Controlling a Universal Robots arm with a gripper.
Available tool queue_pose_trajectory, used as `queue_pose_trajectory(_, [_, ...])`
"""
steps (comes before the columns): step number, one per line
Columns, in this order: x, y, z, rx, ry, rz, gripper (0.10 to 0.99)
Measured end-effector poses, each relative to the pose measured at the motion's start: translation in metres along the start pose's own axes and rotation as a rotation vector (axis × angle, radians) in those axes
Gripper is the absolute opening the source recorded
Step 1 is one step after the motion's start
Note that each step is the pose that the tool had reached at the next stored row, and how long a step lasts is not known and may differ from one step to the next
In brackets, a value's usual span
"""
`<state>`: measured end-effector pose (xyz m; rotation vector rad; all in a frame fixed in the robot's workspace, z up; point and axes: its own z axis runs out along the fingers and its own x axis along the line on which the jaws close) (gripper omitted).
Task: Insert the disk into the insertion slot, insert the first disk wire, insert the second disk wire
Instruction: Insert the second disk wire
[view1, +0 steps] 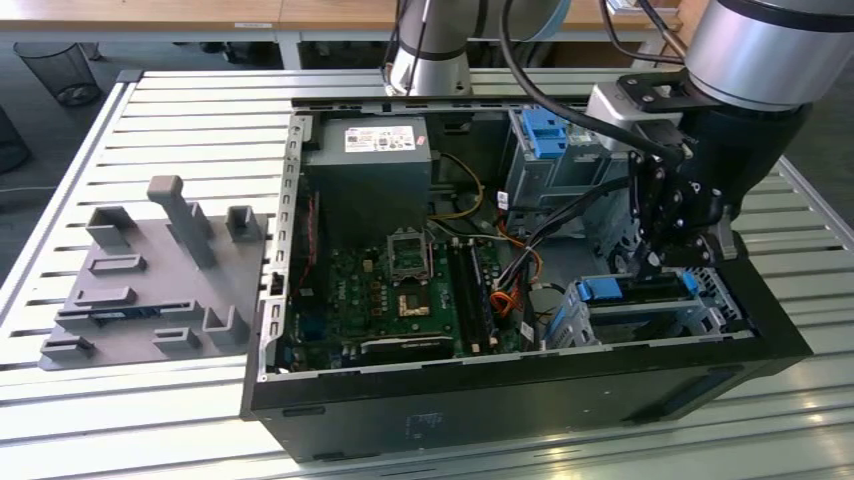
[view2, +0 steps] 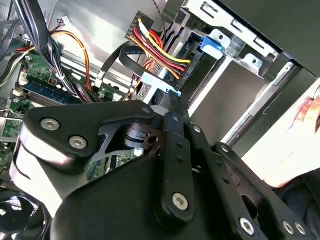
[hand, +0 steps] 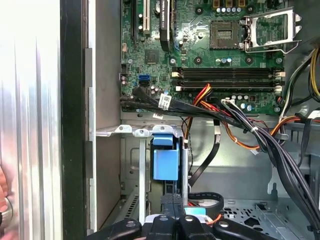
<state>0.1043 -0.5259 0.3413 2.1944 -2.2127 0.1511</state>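
The disk sits inside the insertion slot (view1: 707, 318) at the case's front corner on the exterior view's right; its blue carrier (view1: 622, 290) shows at the cage mouth, and as a blue tab (hand: 165, 159) in the first wrist view. My gripper (view1: 663, 262) hangs just above it. In the second wrist view its fingertips (view2: 173, 96) are pressed together on the pale blue connector (view2: 154, 80) of a flat black disk wire (view2: 120, 55). A second wire, a bundle of red, yellow and black strands (view2: 162, 50), ends in a black plug beside the disk's edge.
The open black computer case (view1: 534, 400) lies on a slatted metal table. The motherboard (view1: 400, 290) and loose cable bundles (hand: 250, 130) lie close by. A taller cage with a blue clip (view1: 545, 130) stands behind. A grey fixture (view1: 147, 280) sits at the exterior view's left. A hand (view2: 306, 114) is near the case's outside.
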Motion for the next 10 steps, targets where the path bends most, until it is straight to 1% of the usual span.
queue_pose_trajectory(6, [0.0004, -0.0002, -0.0045, 0.000, -0.0009, 0.000, 0.106])
queue_pose_trajectory(10, [0.0004, -0.0003, -0.0054, 0.000, -0.0011, 0.000, 0.106])
